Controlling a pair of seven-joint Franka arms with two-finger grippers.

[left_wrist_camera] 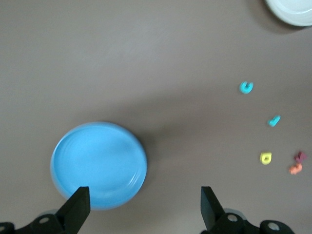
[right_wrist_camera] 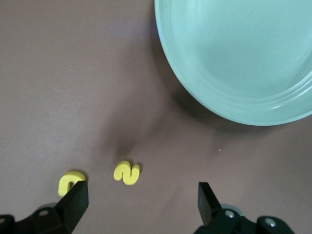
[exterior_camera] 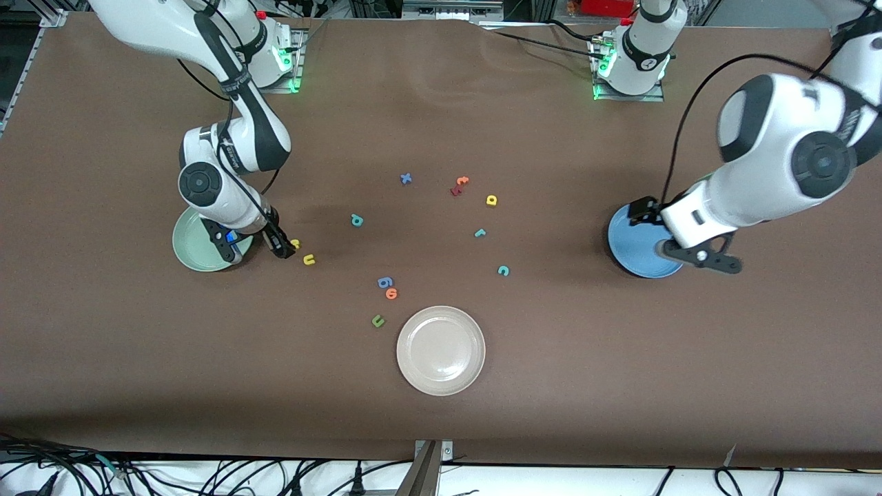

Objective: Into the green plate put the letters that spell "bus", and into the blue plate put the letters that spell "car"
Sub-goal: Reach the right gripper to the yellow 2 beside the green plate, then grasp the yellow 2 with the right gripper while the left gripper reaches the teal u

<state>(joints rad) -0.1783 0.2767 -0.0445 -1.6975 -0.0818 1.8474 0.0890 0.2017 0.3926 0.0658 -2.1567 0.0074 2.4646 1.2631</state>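
The green plate point(exterior_camera: 193, 251) point(right_wrist_camera: 243, 58) lies empty at the right arm's end of the table. My right gripper point(exterior_camera: 256, 244) point(right_wrist_camera: 141, 202) hangs open over the table between that plate and the yellow s point(exterior_camera: 295, 243) point(right_wrist_camera: 126, 172), holding nothing. The yellow u point(exterior_camera: 309, 260) point(right_wrist_camera: 70, 180) lies beside the s, and the teal b point(exterior_camera: 356, 220) lies toward mid-table. The blue plate point(exterior_camera: 637, 255) point(left_wrist_camera: 97, 163) is empty at the left arm's end. Over its edge my left gripper point(exterior_camera: 679, 238) point(left_wrist_camera: 145, 207) stands open and empty. The teal c point(exterior_camera: 503, 271) point(left_wrist_camera: 246, 87), teal r point(exterior_camera: 480, 233) point(left_wrist_camera: 274, 120) and yellow a point(exterior_camera: 491, 200) point(left_wrist_camera: 266, 157) lie mid-table.
A cream-white plate point(exterior_camera: 441, 350) sits nearest the front camera. Near it lie a dark green u point(exterior_camera: 377, 320), a blue g-like letter point(exterior_camera: 384, 282) and an orange letter point(exterior_camera: 391, 294). An orange t point(exterior_camera: 462, 181), a dark red letter point(exterior_camera: 455, 191) and a blue x point(exterior_camera: 406, 178) lie farther back.
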